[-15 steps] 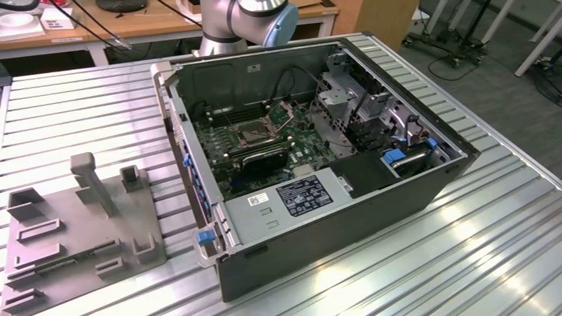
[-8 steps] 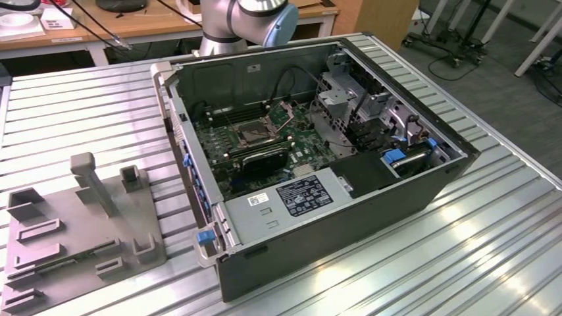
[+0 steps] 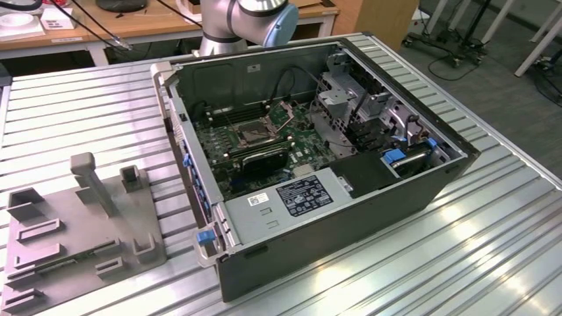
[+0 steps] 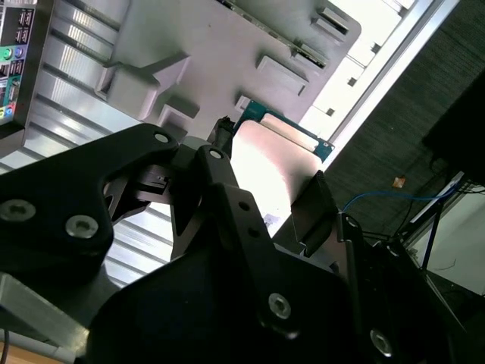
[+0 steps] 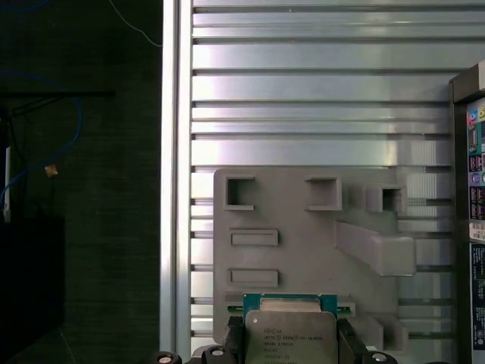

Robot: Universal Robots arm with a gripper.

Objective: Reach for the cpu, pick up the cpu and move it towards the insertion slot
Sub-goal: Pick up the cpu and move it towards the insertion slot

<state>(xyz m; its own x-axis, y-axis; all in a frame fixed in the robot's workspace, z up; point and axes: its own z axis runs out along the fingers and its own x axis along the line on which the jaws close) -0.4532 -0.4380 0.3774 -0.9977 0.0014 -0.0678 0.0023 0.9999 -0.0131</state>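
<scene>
The pincer (image 5: 290,345) is clamped on the cpu (image 5: 290,327), with its fingers (image 5: 235,337) on two opposite edges. The chip sits between the tips, seemingly lifted clear of the grey fixture plate (image 5: 303,243) beyond them. I judge it light, thin and stiff, but fragile, with a slick lid, so the edges suit the hold. It is square, with no long axis, and its silvery face looks back toward the wrist.

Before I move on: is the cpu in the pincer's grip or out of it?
In the grip: both wrist views show the pincer shut on opposite edges of the cpu, above the fixture plate.
</scene>
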